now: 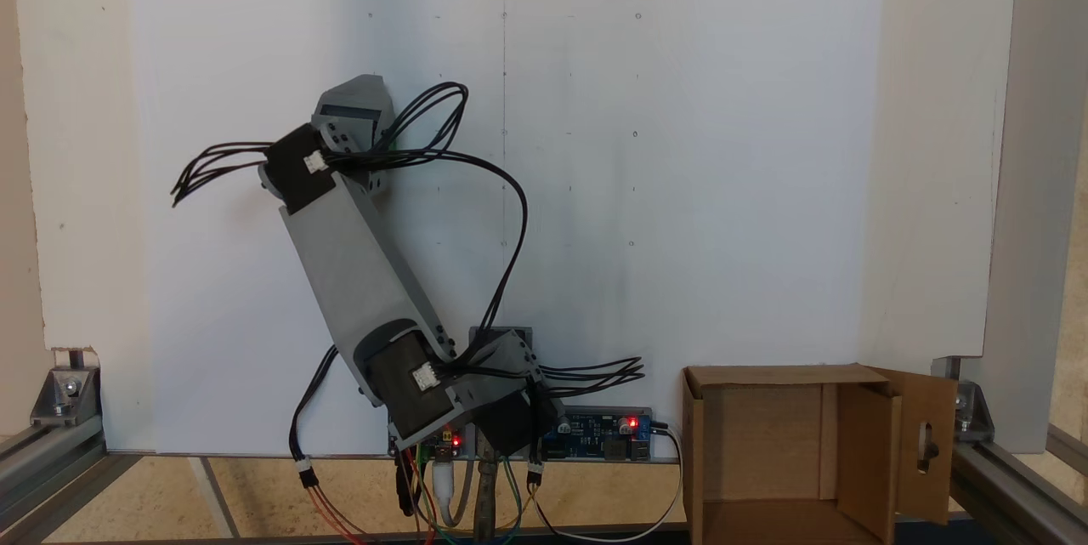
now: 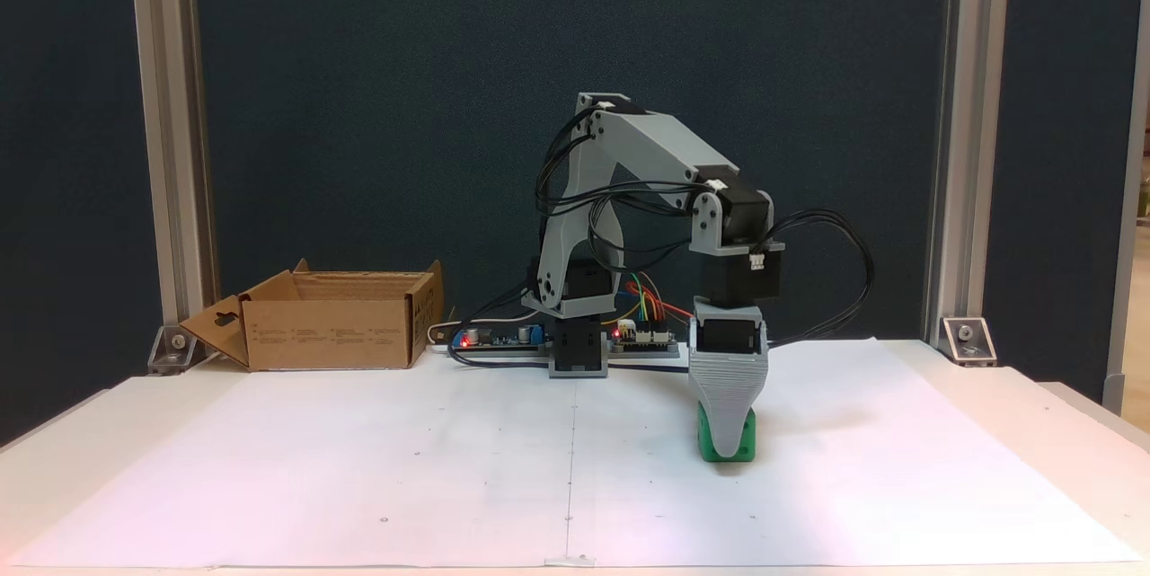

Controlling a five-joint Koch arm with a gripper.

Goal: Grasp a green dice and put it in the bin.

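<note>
The arm reaches down from its base and points its claw (image 2: 726, 441) straight at the white paper sheet (image 2: 449, 459) that covers the desk (image 2: 1033, 405). In the fixed view from the front, the ribbed grey jaw stands in front of the green dice (image 2: 745, 443), which sits on the paper with green showing on both sides of the jaw and under its tip. Only that one jaw shows, the other lying behind it, so I cannot tell whether the partly open claw grips the dice.

Taking the bin (image 2: 328, 342) as the mark, in that same view the dice lies well to its right and nearer the camera, with the arm's base and the circuit boards (image 2: 503, 338) between them. The bin stands open at the back edge of the paper, one flap with a slot hole folded outward.

In the fixed view from above, the bin (image 1: 765, 434) sits at the lower right and the arm leans away to the upper left of it, its wrist covering the claw and dice.
</note>
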